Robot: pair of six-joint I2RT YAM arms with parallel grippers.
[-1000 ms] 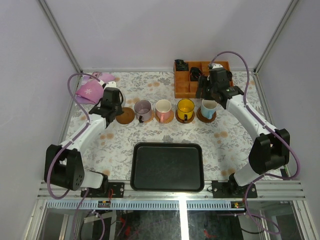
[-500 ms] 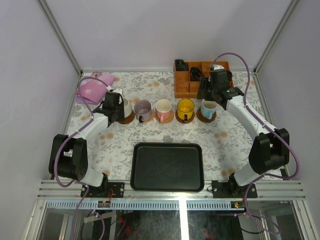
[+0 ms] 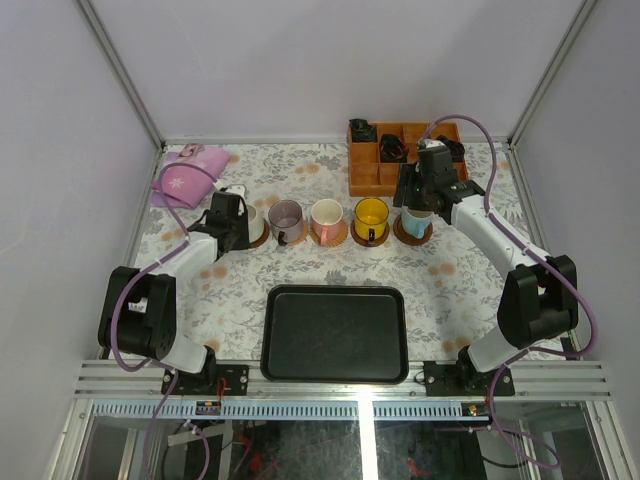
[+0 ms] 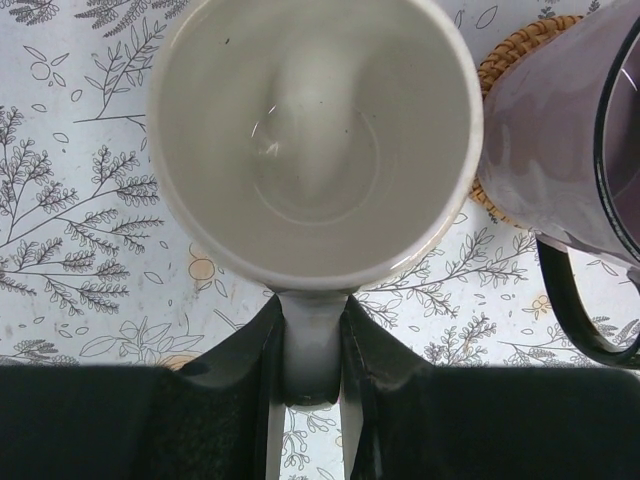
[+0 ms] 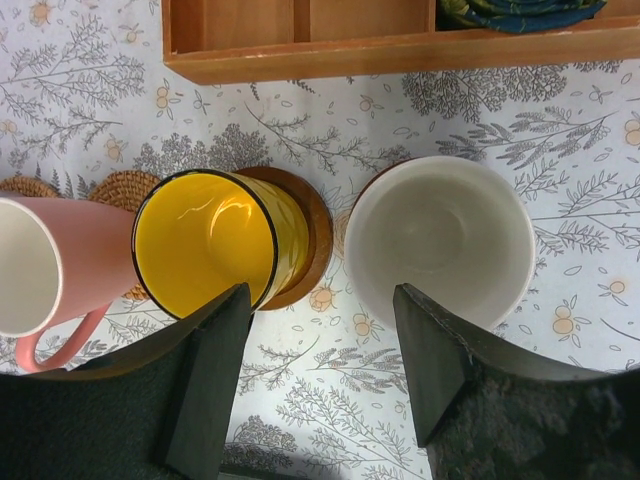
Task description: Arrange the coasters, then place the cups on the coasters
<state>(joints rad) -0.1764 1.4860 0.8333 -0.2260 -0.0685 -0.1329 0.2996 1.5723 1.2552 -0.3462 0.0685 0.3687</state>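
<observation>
Overhead: both arms stretch across the floral tablecloth (image 3: 450, 290) to a row of five cups standing ahead of them.
Left gripper (image 4: 312, 340): clenched on the handle of the cream-white cup (image 4: 315, 140), with a dark finger (image 4: 250, 390) pressed to each side of it.
Cream-white cup: upright, mouth up, directly ahead of the left gripper at the left end of the row. A brown coaster (image 3: 256, 240) peeks out beneath it in the top view; whether the cup rests on it cannot be told.
Mauve cup (image 4: 560, 120): just right of the held cup, a narrow gap between them, on a woven coaster (image 4: 497, 75), its dark handle pointing back toward the gripper.
Right gripper (image 5: 320, 375): released, jaws spread wide and holding nothing, hovering at the right end of the row.
Light blue cup (image 5: 440, 240): just ahead of that gripper's right-hand finger (image 5: 435, 370), upright, pale inside showing, on a reddish-brown coaster (image 3: 410, 238).
Yellow cup (image 5: 210, 240): just ahead of the left-hand finger, on a dark brown coaster (image 5: 312, 225).
Pink cup (image 5: 40, 265): farther left of the right gripper, on a wicker coaster (image 5: 120, 190).
Orange wooden box (image 5: 300, 45): beyond the cups from the right gripper.
Black tray (image 3: 335, 333): behind both grippers, near the arm bases.
</observation>
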